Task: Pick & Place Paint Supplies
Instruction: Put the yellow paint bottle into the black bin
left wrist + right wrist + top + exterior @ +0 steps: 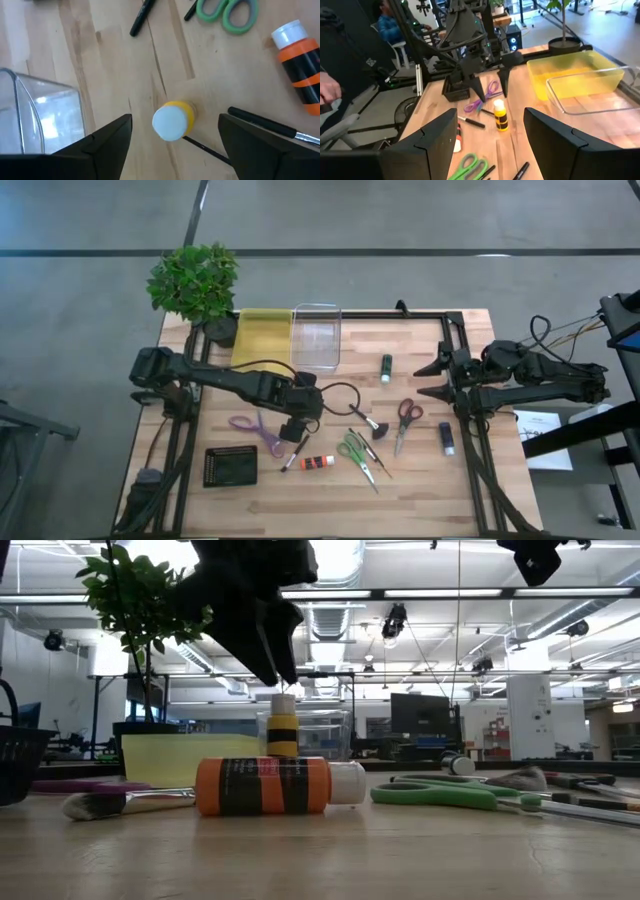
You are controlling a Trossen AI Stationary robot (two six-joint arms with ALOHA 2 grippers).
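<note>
Left gripper [172, 135]: spread wide over your yellow bottle [172, 120], standing upright, not pinched | right gripper [490, 135]: parted, empty, waiting aside | orange bottle [262, 786]: lying down

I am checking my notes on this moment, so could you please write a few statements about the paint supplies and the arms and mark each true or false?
1. The yellow paint bottle stands upright on the table. True.
2. The left gripper is clamped on the yellow paint bottle. False: its jaws stand open, above and to either side of the bottle, apart from it.
3. The orange paint bottle lies on its side. True.
4. The clear container holds the green scissors. False: the scissors lie on the table, and nothing shows inside the container.
5. The right gripper holds a paintbrush. False: its jaws are open and hold nothing, near the table's right edge.
</note>
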